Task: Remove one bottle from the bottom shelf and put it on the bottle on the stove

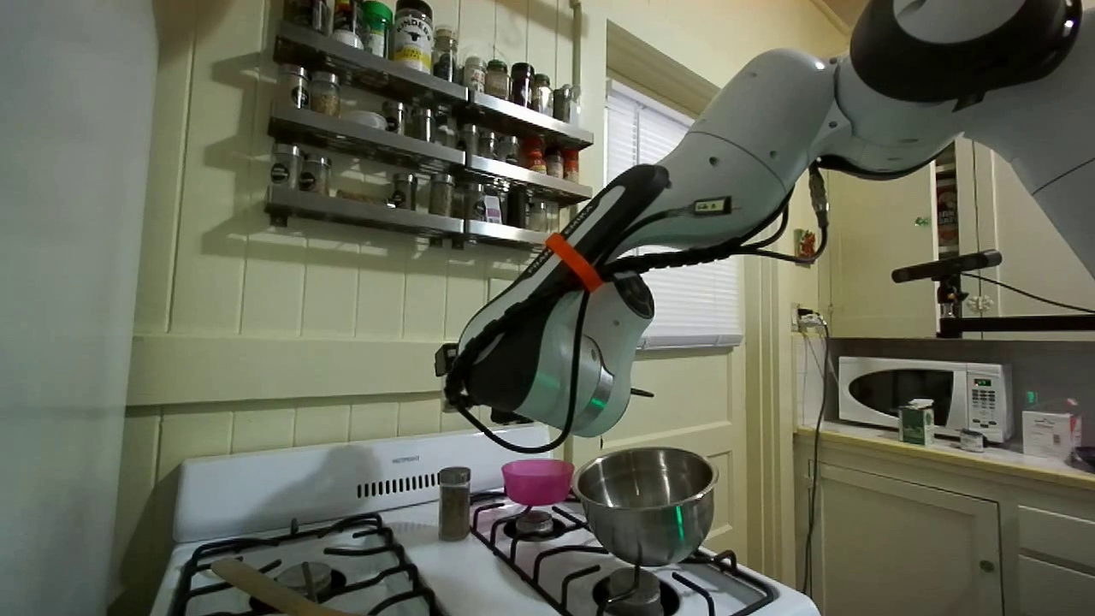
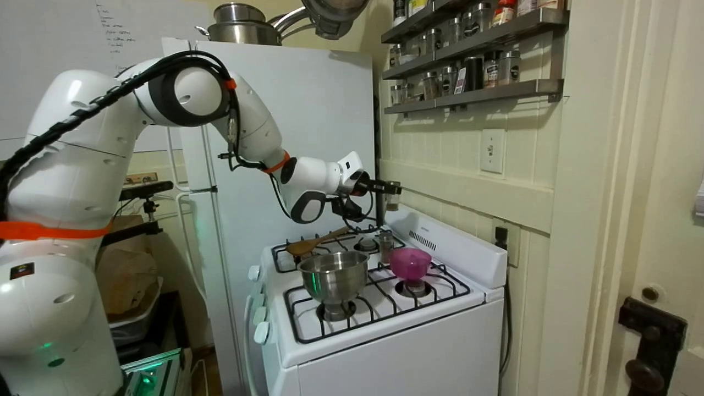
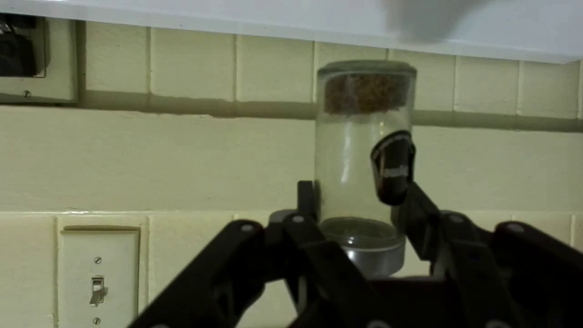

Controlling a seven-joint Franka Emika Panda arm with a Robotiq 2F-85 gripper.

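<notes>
The hand (image 3: 357, 200) is closed around the upper part of the held bottle (image 3: 362, 152). In an exterior view, just right of centre, that bottle hangs upright above the standing bottle (image 2: 386, 247), long axes near parallel; the move probably calls for lowering, though depth alignment is unclear.

a white gas stove (image 1: 458, 571) carries two black metal grates (image 2: 385, 318); one holds a stainless-steel bowl (image 1: 643, 524) and a round pink bowl (image 1: 537, 483), its neighbour a brown wooden spoon (image 2: 306, 245), and a cylindrical glass jar (image 1: 454, 506) stands upright between them.
</notes>
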